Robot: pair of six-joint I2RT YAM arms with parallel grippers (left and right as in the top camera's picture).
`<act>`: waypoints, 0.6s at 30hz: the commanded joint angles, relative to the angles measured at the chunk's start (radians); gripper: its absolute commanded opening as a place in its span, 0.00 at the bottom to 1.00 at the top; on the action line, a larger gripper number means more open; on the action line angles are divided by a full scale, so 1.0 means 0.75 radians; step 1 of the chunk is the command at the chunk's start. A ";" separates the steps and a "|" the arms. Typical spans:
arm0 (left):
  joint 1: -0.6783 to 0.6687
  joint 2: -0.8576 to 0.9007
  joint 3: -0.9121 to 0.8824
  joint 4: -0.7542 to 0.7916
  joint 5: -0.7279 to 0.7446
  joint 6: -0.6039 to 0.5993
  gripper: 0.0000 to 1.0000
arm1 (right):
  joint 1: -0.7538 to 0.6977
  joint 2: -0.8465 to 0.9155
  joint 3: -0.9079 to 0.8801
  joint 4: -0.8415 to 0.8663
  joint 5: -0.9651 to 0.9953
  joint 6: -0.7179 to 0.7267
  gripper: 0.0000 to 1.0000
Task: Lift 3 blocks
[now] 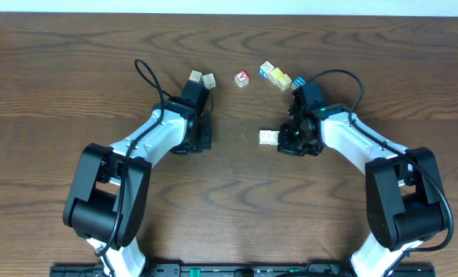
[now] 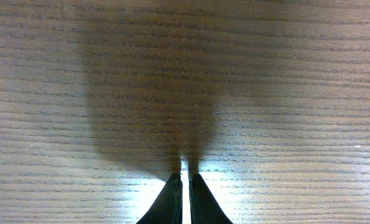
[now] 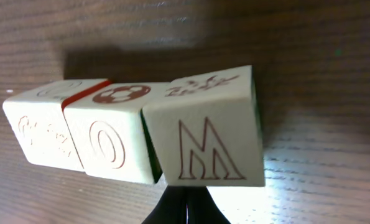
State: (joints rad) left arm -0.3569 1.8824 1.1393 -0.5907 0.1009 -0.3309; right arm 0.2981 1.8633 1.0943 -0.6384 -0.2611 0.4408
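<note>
Pressing its two dark fingertips together, the right gripper [image 3: 185, 210] is closing on nothing. The three cream blocks [image 1: 269, 137] are lying just ahead of those tips, on the wooden table [image 1: 236, 192].

In the right wrist view they are forming a short row, face against face. The M block [image 3: 209, 140] is sitting nearest the tips and is twisting slightly out of line with the others. The O block [image 3: 107, 143], with a ball printed on its top face, is touching it on the far side. The third block [image 3: 41, 130], with a faint pale marking, is ending the row farthest from the gripper. Whether the tips are touching the M block cannot be told.

The left gripper [image 2: 185, 190] is likewise closing fully on nothing, its tips hovering over bare wood grain and casting a shadow ahead. It is standing well apart from the three blocks.

From overhead, two tan cubes [image 1: 202, 78] are lying just beyond the left gripper. A red-marked cube [image 1: 242, 78], two yellow-faced cubes [image 1: 275, 75] and a blue cube [image 1: 299, 80] are lying beyond the right gripper's wrist.
</note>
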 commanded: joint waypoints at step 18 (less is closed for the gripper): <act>0.007 -0.019 -0.015 0.005 -0.021 0.026 0.08 | 0.091 -0.019 0.081 -0.013 0.053 -0.061 0.01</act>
State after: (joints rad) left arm -0.3569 1.8824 1.1393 -0.5865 0.1009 -0.3309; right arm 0.3473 1.8633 1.1206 -0.6472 -0.2504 0.4122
